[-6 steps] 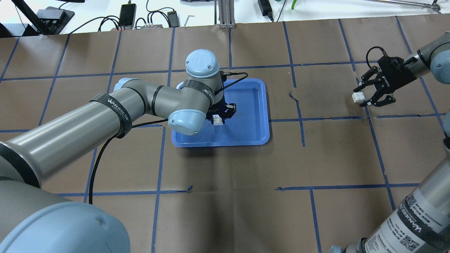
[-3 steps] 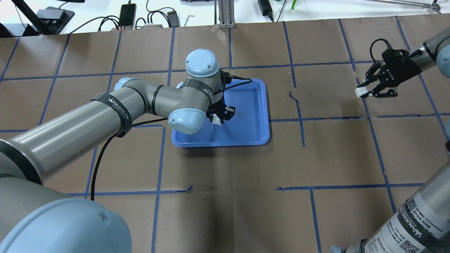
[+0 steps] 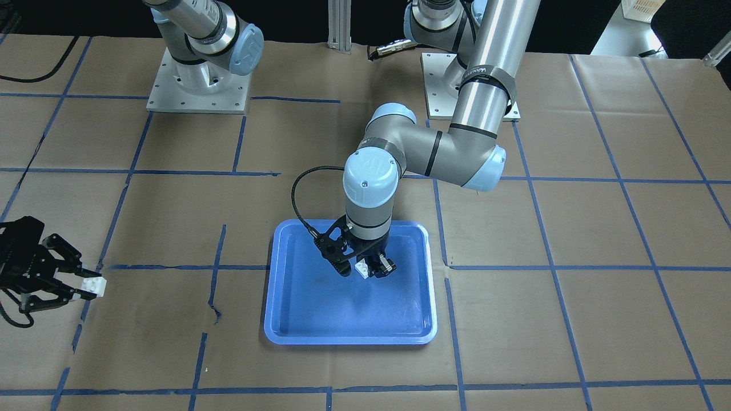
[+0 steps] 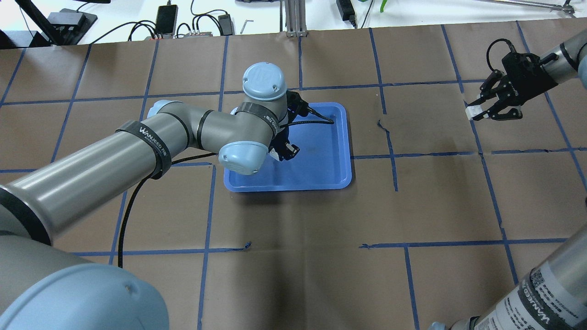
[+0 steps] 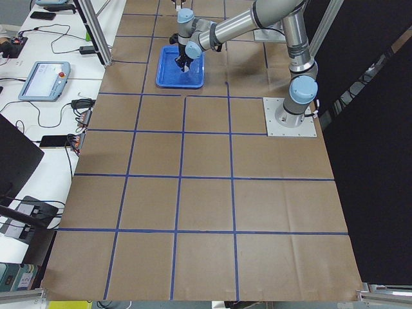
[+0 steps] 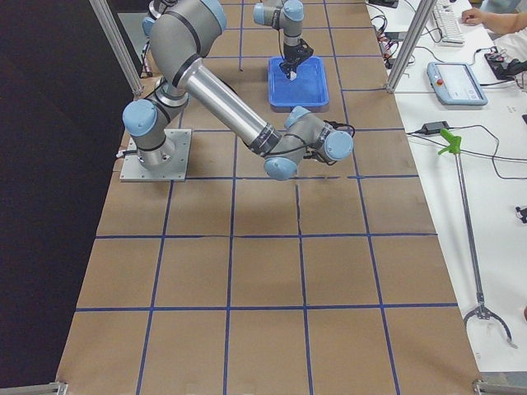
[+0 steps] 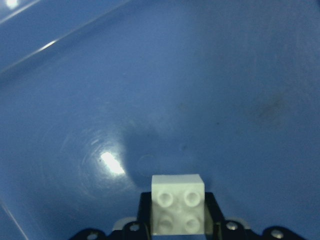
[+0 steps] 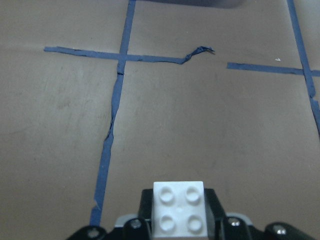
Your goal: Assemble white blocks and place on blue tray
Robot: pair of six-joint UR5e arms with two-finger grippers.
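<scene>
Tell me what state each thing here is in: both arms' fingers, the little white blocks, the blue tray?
Left fingers: shut on the left white block.
Left white block: gripped over the tray, not joined to the other.
Right fingers: shut on the right white block.
Right white block: gripped over the brown paper, well away from the tray.
Blue tray: flat on the table, no block lying in it.

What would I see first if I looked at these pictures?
The bright blue tray in the middle of the brown table stands out first, with the left gripper over it, pinching a tiny white block. Far off to one side, the right gripper holds the other white block above the table.
</scene>
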